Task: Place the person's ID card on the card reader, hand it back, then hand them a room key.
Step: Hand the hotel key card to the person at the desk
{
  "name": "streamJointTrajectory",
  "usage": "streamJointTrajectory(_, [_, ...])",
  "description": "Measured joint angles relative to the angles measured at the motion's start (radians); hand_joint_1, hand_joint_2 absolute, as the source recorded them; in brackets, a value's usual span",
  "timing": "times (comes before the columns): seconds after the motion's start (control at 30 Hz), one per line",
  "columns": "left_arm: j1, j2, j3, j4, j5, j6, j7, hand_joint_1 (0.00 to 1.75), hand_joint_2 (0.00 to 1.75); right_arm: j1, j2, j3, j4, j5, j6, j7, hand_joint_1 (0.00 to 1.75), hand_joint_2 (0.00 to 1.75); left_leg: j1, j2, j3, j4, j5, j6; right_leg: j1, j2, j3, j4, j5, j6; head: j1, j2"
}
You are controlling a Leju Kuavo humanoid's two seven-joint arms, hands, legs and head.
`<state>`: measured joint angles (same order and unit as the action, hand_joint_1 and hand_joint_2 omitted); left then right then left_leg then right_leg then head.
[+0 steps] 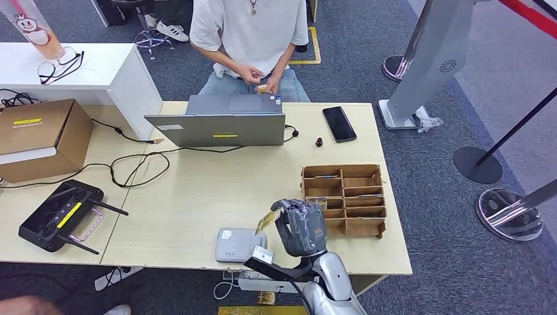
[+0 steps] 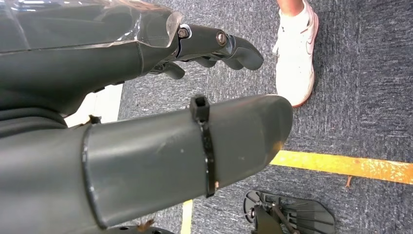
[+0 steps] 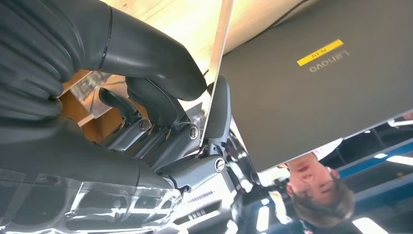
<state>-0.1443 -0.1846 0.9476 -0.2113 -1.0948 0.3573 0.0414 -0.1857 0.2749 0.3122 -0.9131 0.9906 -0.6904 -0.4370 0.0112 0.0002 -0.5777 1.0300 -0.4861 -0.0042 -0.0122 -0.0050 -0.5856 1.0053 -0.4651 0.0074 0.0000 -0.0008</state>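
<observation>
My right hand (image 1: 301, 226) hovers over the table's front edge, between the card reader and the wooden box, and pinches a thin yellowish card (image 1: 265, 222). In the right wrist view the card (image 3: 217, 68) shows edge-on between the thumb and a dark finger (image 3: 219, 105). The grey card reader (image 1: 238, 245) lies flat just left of that hand, with nothing on it. A wooden compartment box (image 1: 343, 197) stands to the hand's right. The person (image 1: 249, 33) sits across the table, holding a small object (image 1: 262, 87) in both hands. My left hand (image 2: 146, 146) hangs over the carpet, holding nothing.
A grey laptop (image 1: 220, 121) stands open with its back toward me, and a black phone (image 1: 339, 123) lies beside it. A black controller (image 1: 62, 215), cables and a cardboard box (image 1: 39, 138) occupy the left. Stanchion bases (image 1: 509, 213) stand on the right floor.
</observation>
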Motion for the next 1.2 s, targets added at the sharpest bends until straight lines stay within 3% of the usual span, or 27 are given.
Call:
streamJointTrajectory(0.13, [0.000,0.000,0.000,0.000,0.000,-0.001,-0.003,0.00,0.00,-0.047,0.000,0.054,0.005,-0.063,0.000,0.039,1.75,1.75,0.000,0.000,0.000,0.000,0.000,0.000,0.000,0.000,0.000,0.000,0.000,-0.001,0.000,0.000])
streamJointTrajectory(0.4, [-0.003,0.001,0.000,0.000,-0.001,-0.028,0.009,0.00,0.00,-0.169,0.000,0.153,-0.027,-0.046,0.000,0.130,1.75,1.75,0.000,0.000,0.001,0.000,0.001,-0.001,0.000,0.000,0.000,0.000,0.001,-0.001,0.000,0.000])
streamJointTrajectory(1.2, [-0.001,0.005,0.000,0.000,-0.010,-0.046,-0.005,0.00,0.00,-0.467,-0.011,0.213,0.072,0.111,0.028,0.347,1.75,1.75,0.000,0.000,0.001,0.000,0.001,0.000,0.000,0.000,0.000,0.001,0.001,-0.001,0.000,0.000])
